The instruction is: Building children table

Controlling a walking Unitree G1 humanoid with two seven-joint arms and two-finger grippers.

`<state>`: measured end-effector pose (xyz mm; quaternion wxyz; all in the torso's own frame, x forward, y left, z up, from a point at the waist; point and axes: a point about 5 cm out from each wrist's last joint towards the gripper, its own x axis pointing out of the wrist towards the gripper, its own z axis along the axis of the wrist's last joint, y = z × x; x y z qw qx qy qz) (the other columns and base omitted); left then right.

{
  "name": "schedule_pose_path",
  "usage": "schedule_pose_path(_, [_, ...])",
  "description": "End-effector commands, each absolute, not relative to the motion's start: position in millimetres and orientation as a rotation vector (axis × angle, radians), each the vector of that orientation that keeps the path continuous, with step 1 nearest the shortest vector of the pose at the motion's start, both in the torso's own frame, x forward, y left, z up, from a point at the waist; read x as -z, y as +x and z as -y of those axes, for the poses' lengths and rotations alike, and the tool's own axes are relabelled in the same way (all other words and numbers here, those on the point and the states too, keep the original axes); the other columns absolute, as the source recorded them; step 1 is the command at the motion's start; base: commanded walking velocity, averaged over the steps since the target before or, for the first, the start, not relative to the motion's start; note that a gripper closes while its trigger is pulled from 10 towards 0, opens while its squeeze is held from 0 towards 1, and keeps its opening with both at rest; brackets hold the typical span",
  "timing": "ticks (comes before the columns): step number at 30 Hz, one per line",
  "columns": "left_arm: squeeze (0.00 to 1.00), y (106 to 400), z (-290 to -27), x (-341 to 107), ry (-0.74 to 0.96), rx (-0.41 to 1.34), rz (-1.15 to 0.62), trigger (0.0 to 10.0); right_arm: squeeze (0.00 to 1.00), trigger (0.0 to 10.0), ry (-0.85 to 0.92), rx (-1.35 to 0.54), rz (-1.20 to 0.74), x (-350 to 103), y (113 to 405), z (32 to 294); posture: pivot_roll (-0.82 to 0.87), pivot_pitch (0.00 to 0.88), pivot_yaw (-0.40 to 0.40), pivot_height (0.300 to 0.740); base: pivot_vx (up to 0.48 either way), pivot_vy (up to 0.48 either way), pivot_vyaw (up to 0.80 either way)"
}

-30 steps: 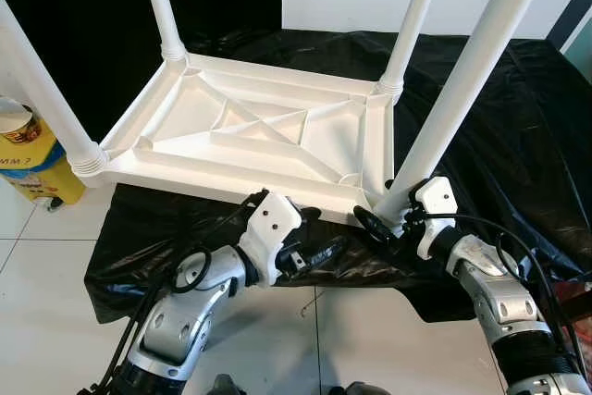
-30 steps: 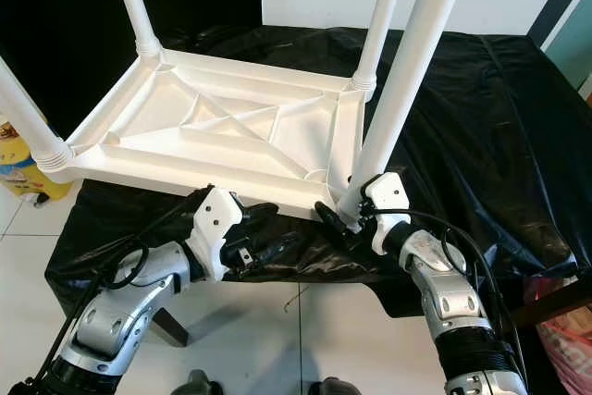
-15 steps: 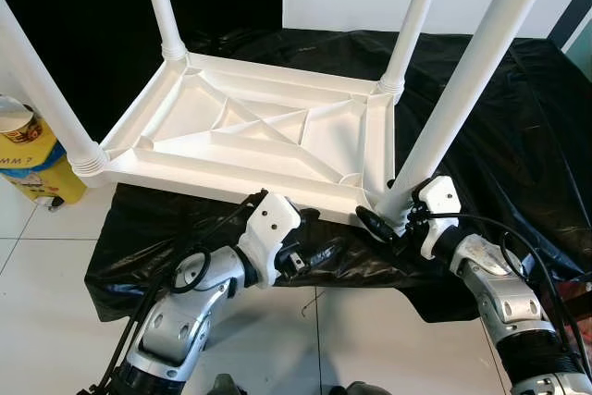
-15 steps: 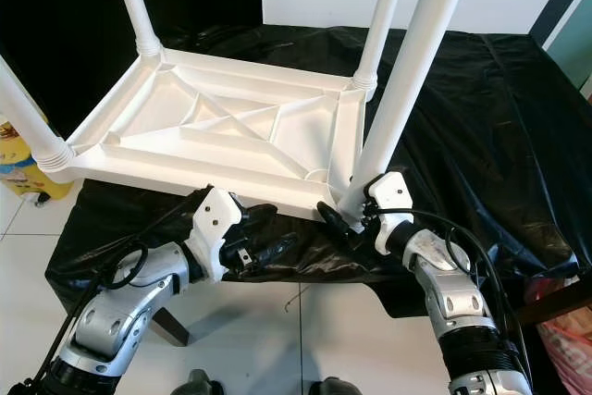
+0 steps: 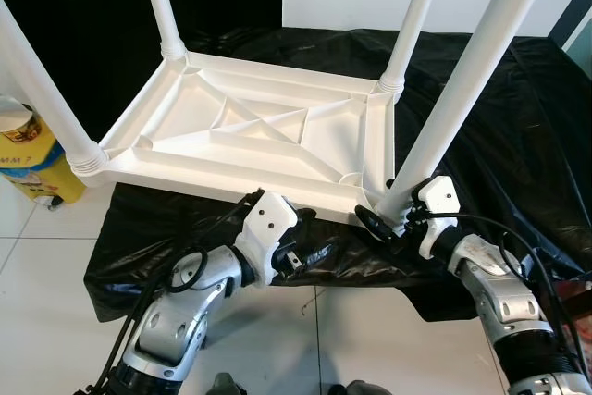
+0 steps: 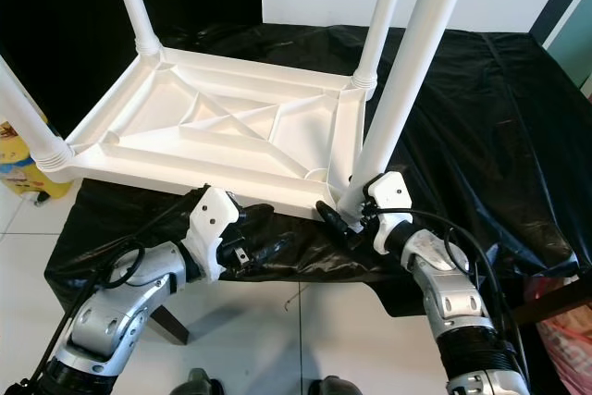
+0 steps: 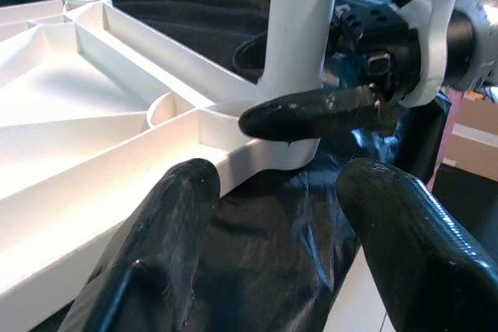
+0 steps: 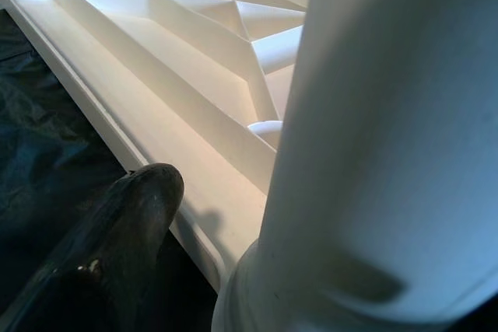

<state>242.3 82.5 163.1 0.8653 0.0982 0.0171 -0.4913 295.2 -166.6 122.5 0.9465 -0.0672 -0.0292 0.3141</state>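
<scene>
Left eye view: I see the white children's table lying upside down on a black plastic sheet, its four legs pointing up. The near right leg rises from the corner at about 5 o'clock of the top. My right claw is open around the base of that leg, one black finger by its near side. My left claw sits at 6 o'clock, just below the near rim, over the black sheet. A yellow container stands at 9 o'clock.

Left wrist view: the left claw's two fingers are spread wide, gripping nothing, with black sheet between them and the rim just ahead. The right claw's finger lies across the leg base.

Right wrist view: one finger rests beside the rim, the leg hard against the camera.
</scene>
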Motion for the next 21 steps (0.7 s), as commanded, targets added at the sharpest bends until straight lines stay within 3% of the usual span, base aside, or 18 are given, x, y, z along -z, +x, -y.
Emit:
schedule_pose_path(1, [0.00,243.4,-82.5,-165.2,0.208,0.985,-0.033,10.0,0.00,10.0,-0.130,-0.629,0.058,-122.5,297.1,167.7,0.10,0.123,-0.070,0.740,0.000,0.000,0.00])
schedule_pose_path(21, [0.00,243.4,-69.5,-168.4,0.174,0.928,-0.012,10.0,0.00,10.0,-0.143,-0.647,0.061,-129.0,303.1,171.6,0.11,0.137,-0.115,0.740,0.000,0.000,0.00])
